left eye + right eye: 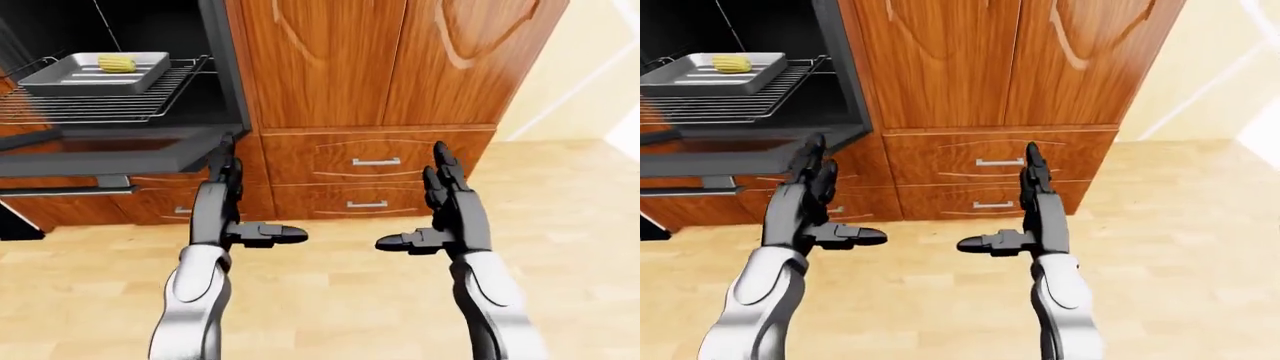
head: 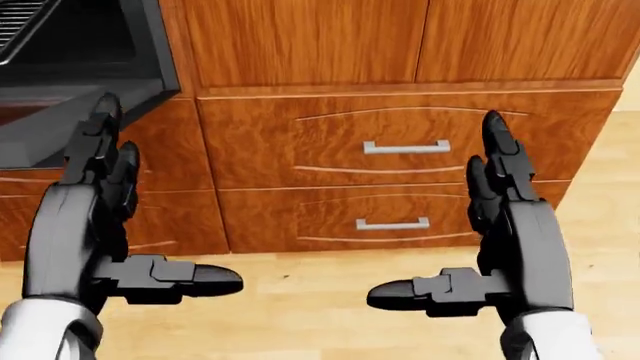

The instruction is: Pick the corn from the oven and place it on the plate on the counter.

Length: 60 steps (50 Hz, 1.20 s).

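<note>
Both hands are raised with fingers straight up and thumbs pointing inward toward each other, spread wide and holding nothing: the left hand (image 1: 222, 214) sits lower left of centre in the left-eye view, the right hand (image 1: 450, 214) lower right of centre. Up in the top left corner, the corn (image 1: 116, 64) lies inside a grey baking tray (image 1: 60, 81), which rests on the wire rack (image 1: 100, 109) of the open oven (image 1: 225, 67). Below it the dark oven door (image 1: 110, 154) hangs open. Wooden drawers (image 2: 410, 146) with metal handles fill the middle, above a pale wood floor (image 1: 350, 300).
</note>
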Available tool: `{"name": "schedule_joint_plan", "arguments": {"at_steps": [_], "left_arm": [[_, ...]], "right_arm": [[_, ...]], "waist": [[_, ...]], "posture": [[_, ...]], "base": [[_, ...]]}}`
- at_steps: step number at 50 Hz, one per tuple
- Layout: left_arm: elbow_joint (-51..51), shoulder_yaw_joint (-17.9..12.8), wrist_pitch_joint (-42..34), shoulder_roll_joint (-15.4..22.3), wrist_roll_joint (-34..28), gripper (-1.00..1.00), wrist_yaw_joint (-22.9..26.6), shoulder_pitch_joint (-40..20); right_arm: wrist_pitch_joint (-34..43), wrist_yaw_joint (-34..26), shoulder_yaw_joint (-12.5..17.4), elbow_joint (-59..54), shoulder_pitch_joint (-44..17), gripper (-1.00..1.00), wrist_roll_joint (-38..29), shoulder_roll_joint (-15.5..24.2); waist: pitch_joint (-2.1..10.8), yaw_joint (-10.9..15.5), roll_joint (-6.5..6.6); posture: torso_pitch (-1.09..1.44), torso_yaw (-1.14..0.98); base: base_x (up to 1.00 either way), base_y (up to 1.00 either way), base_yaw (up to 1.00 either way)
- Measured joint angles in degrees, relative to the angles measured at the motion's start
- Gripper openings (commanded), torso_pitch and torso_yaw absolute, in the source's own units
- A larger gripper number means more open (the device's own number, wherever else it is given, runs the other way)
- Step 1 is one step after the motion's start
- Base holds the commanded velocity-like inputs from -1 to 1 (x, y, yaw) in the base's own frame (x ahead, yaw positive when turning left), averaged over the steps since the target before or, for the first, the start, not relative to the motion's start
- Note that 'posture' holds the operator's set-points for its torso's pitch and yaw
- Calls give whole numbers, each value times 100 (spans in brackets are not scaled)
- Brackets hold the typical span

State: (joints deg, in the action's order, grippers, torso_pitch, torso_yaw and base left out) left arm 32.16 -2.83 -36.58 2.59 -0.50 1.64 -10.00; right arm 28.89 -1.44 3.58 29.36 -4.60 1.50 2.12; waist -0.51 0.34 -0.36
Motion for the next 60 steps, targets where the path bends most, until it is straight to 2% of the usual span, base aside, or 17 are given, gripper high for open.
{"name": "schedule_joint_plan", "arguments": {"at_steps": [5,9,14,21,24,27,34,36,37,39,40,45,50,53,55,58,60], "left_arm": [[747,-139,-790,104,32,100,-48,-319],[872,-137,-1114,122,64,100,-74,-568],[956,-73,-1467,143,178,100,-44,-621],[1090,-153,-1500,189,198,100,-96,-719],[1001,-219,-1560,215,183,100,-120,-612],[981,-254,-1703,226,165,100,-148,-637],[1276,-288,-1603,245,221,100,-134,-707],[1354,-336,-1660,271,238,100,-152,-746],[1373,-326,-1693,249,244,100,-162,-766],[1355,-197,-1875,217,291,100,-152,-725],[1366,-163,-1959,225,325,100,-134,-719],[1469,-266,-1962,271,336,100,-154,-823],[1630,-317,-1872,307,363,100,-146,-863],[1393,-336,-1985,315,409,100,-123,-781],[1409,-402,-2146,349,424,100,-130,-727],[1675,-519,-2159,392,442,100,-154,-795],[1833,-571,-2114,423,452,100,-178,-837]], "right_arm": [[585,-73,3,736,-119,100,93,52],[888,-158,21,1011,-182,100,121,86],[1241,-133,217,1196,-202,100,108,135],[1363,-176,187,1491,-330,100,125,172],[1535,-218,75,1478,-306,100,167,120],[1716,-243,83,1567,-317,100,187,143],[1789,-243,11,2172,-415,100,204,136],[1906,-260,-10,2315,-496,100,227,131],[1960,-260,17,2354,-532,100,239,150],[2170,-223,115,2348,-516,100,220,181],[2277,-199,135,2361,-520,100,197,194],[2278,-237,54,2515,-592,100,200,197],[2224,-255,55,2616,-627,100,272,179],[2341,-264,-60,2571,-529,100,274,164],[2557,-299,-136,2653,-606,100,283,190],[2501,-378,-131,2918,-629,100,371,251],[2302,-442,-120,3019,-523,100,426,277]], "waist": [[-302,41,-139],[-248,45,-344],[-170,-4,-238],[-91,-145,246],[-355,2,304],[-217,66,373],[-53,213,131],[10,168,-98],[-63,118,-204],[-321,21,-225],[-317,-19,-257],[-112,-70,-112],[-112,-58,203],[-282,122,212],[-171,237,304],[-23,283,167],[-59,245,4]], "posture": [[0,0],[0,0],[0,0],[0,0],[0,0],[0,0],[0,0],[0,0],[0,0],[0,0],[0,0],[0,0],[0,0],[0,0],[0,0],[0,0],[0,0]], "base": [[65,-2,0],[75,-2,0],[74,-8,0],[74,-10,0],[74,-9,0],[74,-10,0],[70,-10,0],[39,-2,0],[38,-3,0],[39,-4,0],[39,-3,0],[29,-1,0],[5,6,0],[0,0,100],[0,0,100],[0,0,100],[0,0,100]]}}
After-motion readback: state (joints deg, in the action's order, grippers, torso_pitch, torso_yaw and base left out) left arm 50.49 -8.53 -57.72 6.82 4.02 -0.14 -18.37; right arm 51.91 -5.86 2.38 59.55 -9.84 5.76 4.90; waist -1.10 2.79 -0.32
